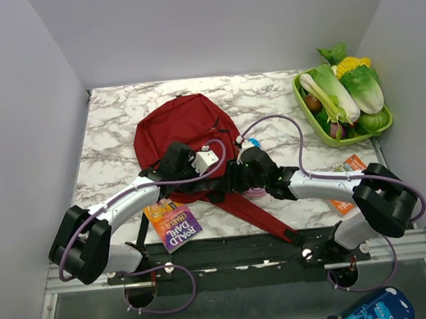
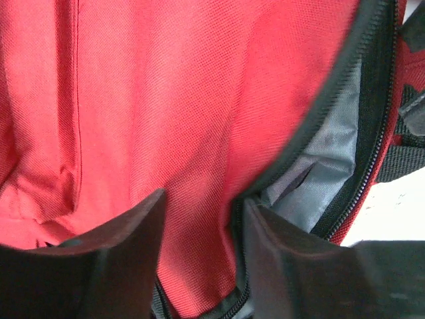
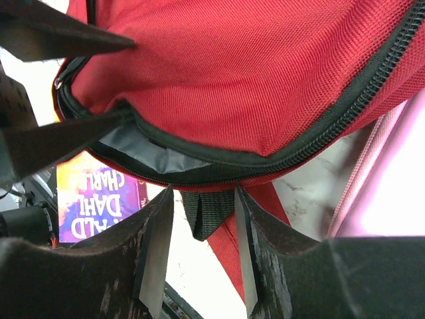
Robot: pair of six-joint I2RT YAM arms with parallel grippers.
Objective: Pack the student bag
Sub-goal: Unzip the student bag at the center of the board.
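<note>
Left end effector (image 2: 202, 249): fingers closing on the zip-edge flap of the large dark red fabric backpack (image 1: 184, 128). Right end effector (image 3: 202, 242): narrowly parted around black webbing (image 3: 206, 212). Backpack flat mid-bench; only wrist views show grey lining (image 2: 325, 159).

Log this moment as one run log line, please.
left tool: closing on student bag flap | right tool: around black webbing | bag: unzipped

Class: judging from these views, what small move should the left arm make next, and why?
Probably finish closing, then lift a little: the left end effector is closing on the student bag flap beside the open zipper, where grey lining shows; raising it would widen the mouth for the book.
</note>
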